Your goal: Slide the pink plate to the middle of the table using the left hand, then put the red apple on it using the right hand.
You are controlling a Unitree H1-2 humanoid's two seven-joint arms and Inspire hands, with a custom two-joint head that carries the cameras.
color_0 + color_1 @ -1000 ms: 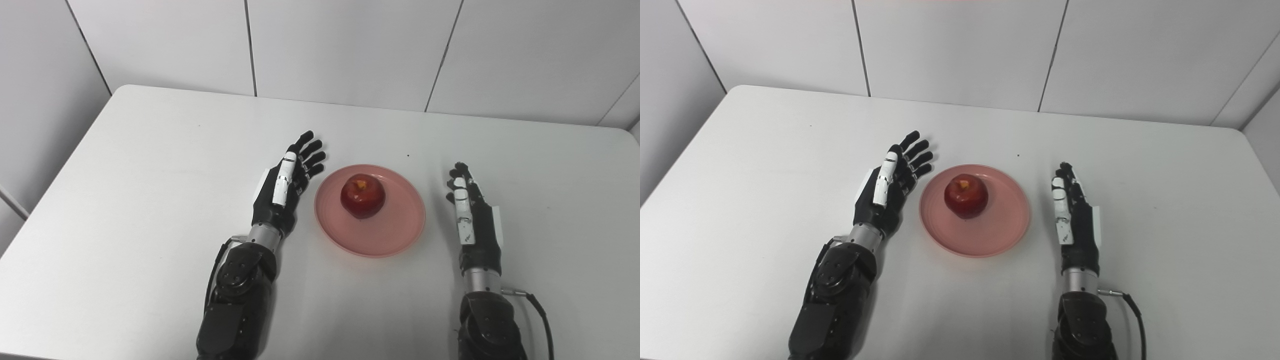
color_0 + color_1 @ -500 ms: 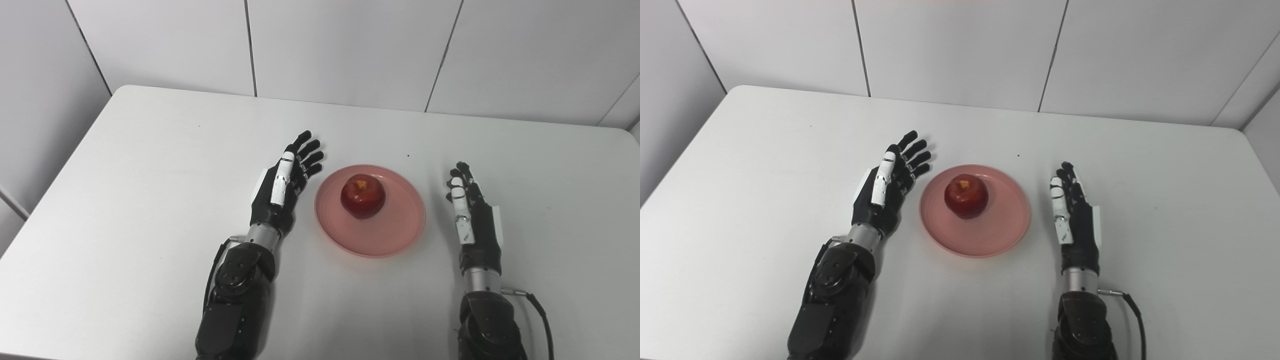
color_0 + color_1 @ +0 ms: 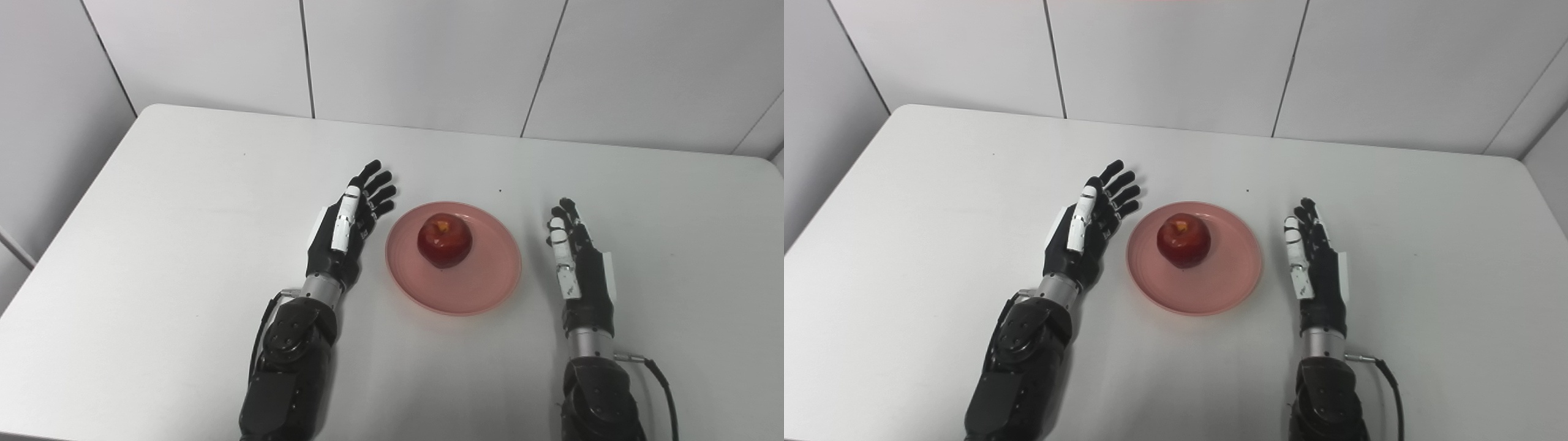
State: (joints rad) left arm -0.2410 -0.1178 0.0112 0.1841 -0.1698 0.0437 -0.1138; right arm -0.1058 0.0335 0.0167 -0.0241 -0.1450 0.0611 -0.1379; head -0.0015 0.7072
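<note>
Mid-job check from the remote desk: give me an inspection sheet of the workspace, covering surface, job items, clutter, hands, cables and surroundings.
Surface: white table, a small dark speck beyond the plate.
Job's things: pink plate near the table's middle; red apple sits on it, stem end up.
Clutter: nothing seen.
Hands: left hand open, just left of the plate, not touching it; right hand open, right of the plate, apart from it. Neither holds anything.
Cables: black cable loops from the right wrist; thin cable along the left forearm.
Surroundings: white panelled wall behind and at the left.
</note>
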